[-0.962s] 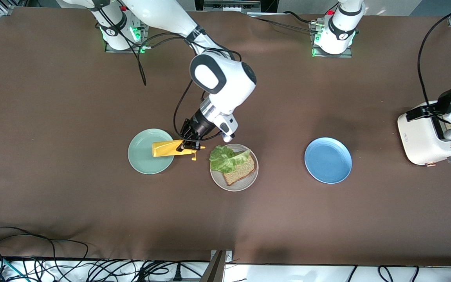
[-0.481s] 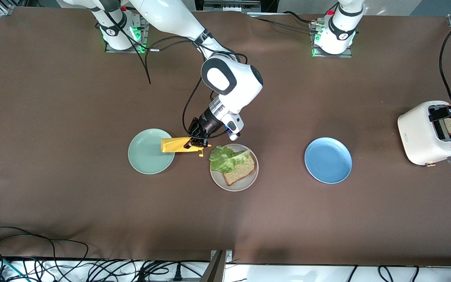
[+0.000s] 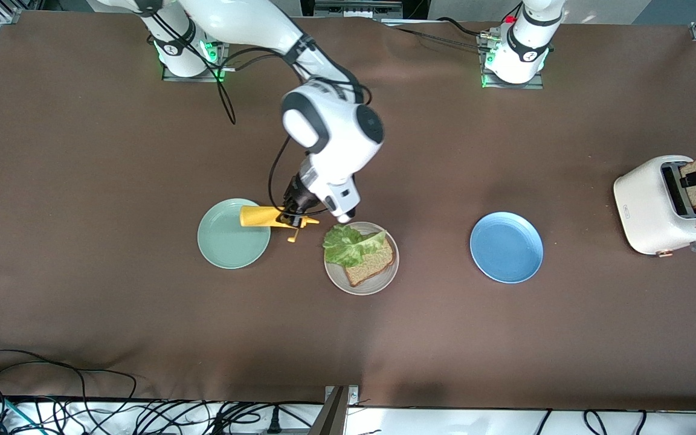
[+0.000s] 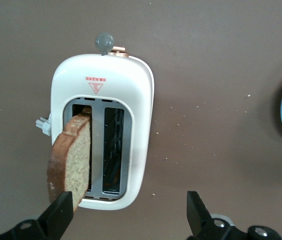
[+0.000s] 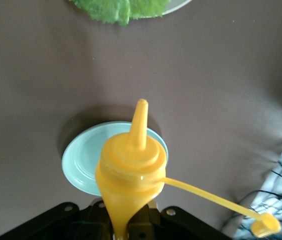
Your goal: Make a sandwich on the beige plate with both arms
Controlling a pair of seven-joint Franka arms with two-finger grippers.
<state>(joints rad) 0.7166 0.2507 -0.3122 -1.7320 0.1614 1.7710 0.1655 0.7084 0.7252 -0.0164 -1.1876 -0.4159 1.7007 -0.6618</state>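
The left gripper (image 4: 126,220) is open near a bread slice (image 4: 71,162) in the toaster (image 4: 133,130), well apart from the beige plate (image 3: 361,258). The right gripper (image 3: 292,214) is clasping a mustard bottle (image 3: 261,216) in the air beside that plate's lettuce (image 3: 351,244).

— What sort of place is shown?
— A robotics lab. Two arm bases (image 3: 514,51) are bolted to a brown-covered table (image 3: 82,181), and loose cables (image 3: 52,393) are strewn along its edge; a toaster (image 3: 662,208) and plates are staged as props.
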